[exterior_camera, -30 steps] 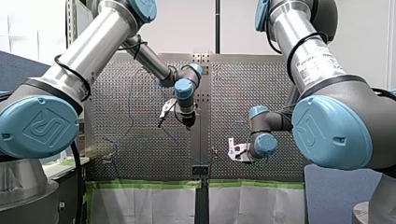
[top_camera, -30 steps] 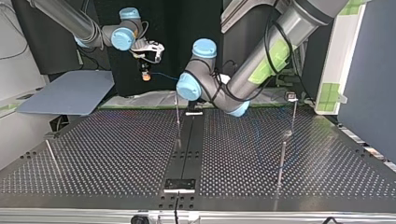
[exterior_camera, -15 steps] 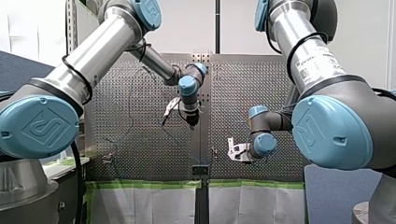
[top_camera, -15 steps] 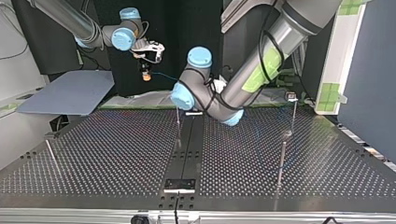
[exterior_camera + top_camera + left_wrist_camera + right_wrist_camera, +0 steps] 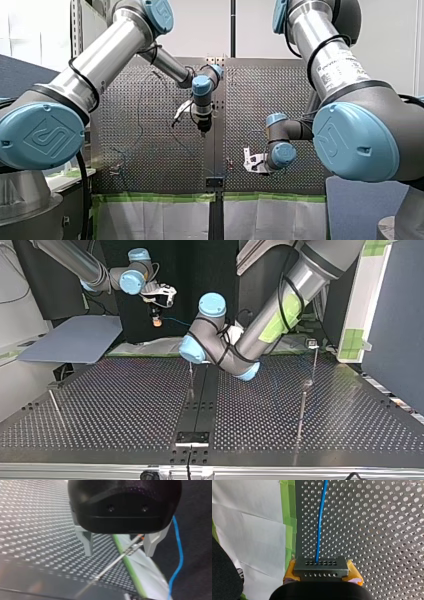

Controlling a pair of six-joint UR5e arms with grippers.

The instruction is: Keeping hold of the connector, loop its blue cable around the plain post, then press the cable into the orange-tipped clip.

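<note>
My right gripper [image 5: 321, 574] is shut on the grey connector [image 5: 320, 564], held between its yellow pads [image 5: 354, 573]. The blue cable [image 5: 320, 527] runs straight ahead from it over the perforated table. In the top view this gripper [image 5: 156, 320] hangs at the back left with the cable [image 5: 176, 320] trailing right. My left gripper [image 5: 118, 548] is open, with grey plastic fingers [image 5: 86, 542] and nothing held. A thin post with an orange tip [image 5: 140, 538] shows between the fingers, further off. The blue cable [image 5: 178, 555] hangs beside that gripper. The front view shows it [image 5: 178, 115] above the table's middle.
Thin upright posts stand on the table: one in the middle [image 5: 191, 375], two at the top view's right [image 5: 301, 412] [image 5: 314, 360], one at its left [image 5: 54, 407]. A dark strip [image 5: 200, 395] runs down the table's middle. Green tape and white sheets line the edge [image 5: 287, 530].
My left arm's wrist has swung toward the top view's left and a little higher in the front view. My right arm and the connector have stayed where they were.
</note>
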